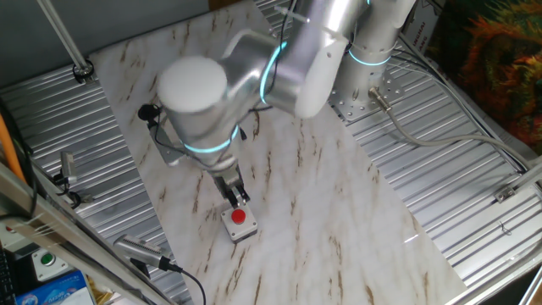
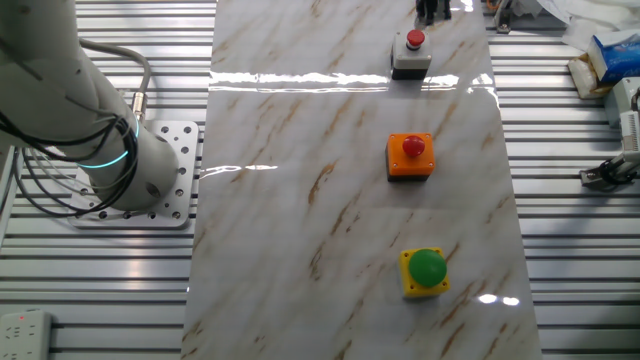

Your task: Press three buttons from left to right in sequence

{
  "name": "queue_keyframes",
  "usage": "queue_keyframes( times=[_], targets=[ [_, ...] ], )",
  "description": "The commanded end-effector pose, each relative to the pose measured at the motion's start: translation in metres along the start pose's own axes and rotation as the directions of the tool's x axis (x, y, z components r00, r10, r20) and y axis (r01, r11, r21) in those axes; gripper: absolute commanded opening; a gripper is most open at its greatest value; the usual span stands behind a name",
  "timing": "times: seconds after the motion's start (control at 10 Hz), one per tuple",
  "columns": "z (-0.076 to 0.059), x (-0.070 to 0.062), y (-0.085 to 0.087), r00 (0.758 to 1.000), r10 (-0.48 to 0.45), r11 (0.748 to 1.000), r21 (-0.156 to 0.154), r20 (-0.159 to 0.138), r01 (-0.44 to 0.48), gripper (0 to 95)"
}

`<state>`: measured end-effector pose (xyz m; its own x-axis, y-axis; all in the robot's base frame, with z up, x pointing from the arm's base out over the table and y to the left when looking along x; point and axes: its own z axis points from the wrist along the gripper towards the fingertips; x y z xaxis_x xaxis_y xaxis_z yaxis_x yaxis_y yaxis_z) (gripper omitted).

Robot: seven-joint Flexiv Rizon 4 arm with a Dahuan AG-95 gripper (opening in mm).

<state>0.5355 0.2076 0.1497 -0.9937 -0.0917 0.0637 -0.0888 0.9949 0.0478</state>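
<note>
Three push-button boxes are seen in a line on the marble-patterned board (image 2: 300,200) in the other fixed view: a green button on a yellow box (image 2: 425,271) nearest the camera, a red button on an orange box (image 2: 411,155) in the middle, and a red button on a light-grey box (image 2: 411,53) farthest away, all well apart from one another. In one fixed view only the light-grey box is shown, its red button facing up, while the other two are hidden behind the arm (image 1: 254,72). The gripper (image 1: 235,196) is held just above and beside that box, pointing down at it. Whether its fingers are parted or closed cannot be told, but they are not in contact with the button. In the other fixed view only dark fingertips are visible at the top edge, just beyond the light-grey box.
</note>
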Motion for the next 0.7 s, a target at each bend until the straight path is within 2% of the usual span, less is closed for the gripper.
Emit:
queue_keyframes(
  times=[0.1, 0.2, 0.3, 0.7],
  targets=[
    [0.0, 0.004, -0.039, 0.999, -0.042, 0.999, 0.002, -0.001, 0.042, 0.0],
    [-0.001, 0.006, -0.046, 0.999, -0.05, 0.999, 0.007, -0.001, 0.05, 0.0],
    [-0.001, 0.009, -0.063, 1.0, -0.029, 1.0, 0.006, 0.0, 0.029, 0.0],
    [0.005, 0.008, -0.085, 0.997, 0.071, 0.997, 0.032, 0.005, -0.071, 0.0]
  ],
)
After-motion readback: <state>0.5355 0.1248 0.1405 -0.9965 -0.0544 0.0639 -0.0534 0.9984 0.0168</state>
